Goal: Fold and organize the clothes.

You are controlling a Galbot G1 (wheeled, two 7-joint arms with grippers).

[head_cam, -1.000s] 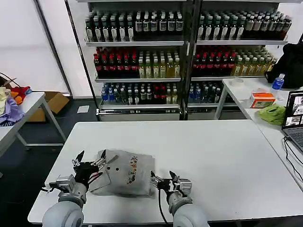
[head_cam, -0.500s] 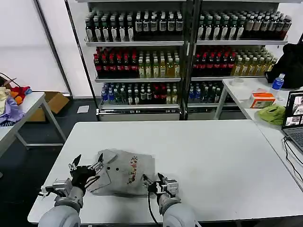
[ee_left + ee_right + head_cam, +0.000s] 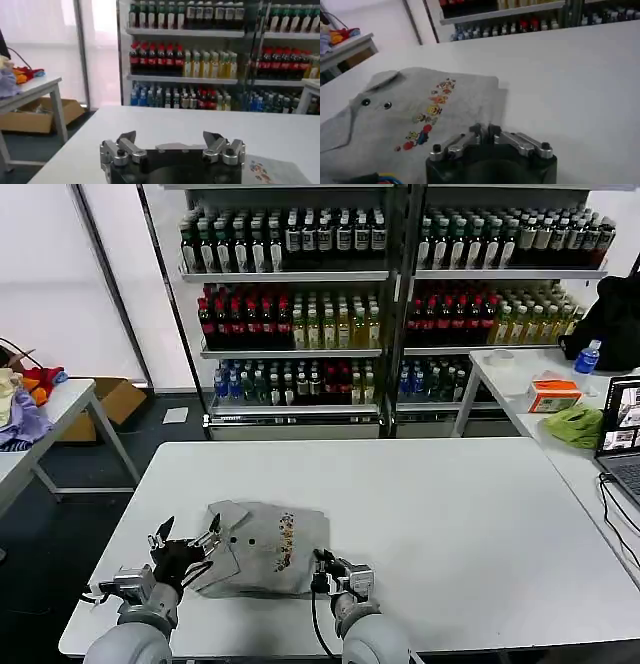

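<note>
A light grey collared shirt (image 3: 268, 546) is laid flat, folded into a compact, roughly rectangular bundle, on the near left part of the white table. A column of small multicoloured figures is printed down its chest, and two dark buttons are seen beside the collar, which is turned toward the far left corner. One flap of fabric is spread out at the near left edge. The cloth is slightly wrinkled.

Bare white table (image 3: 450, 504) beyond and right of folded shirt (image 3: 265, 549).
</note>
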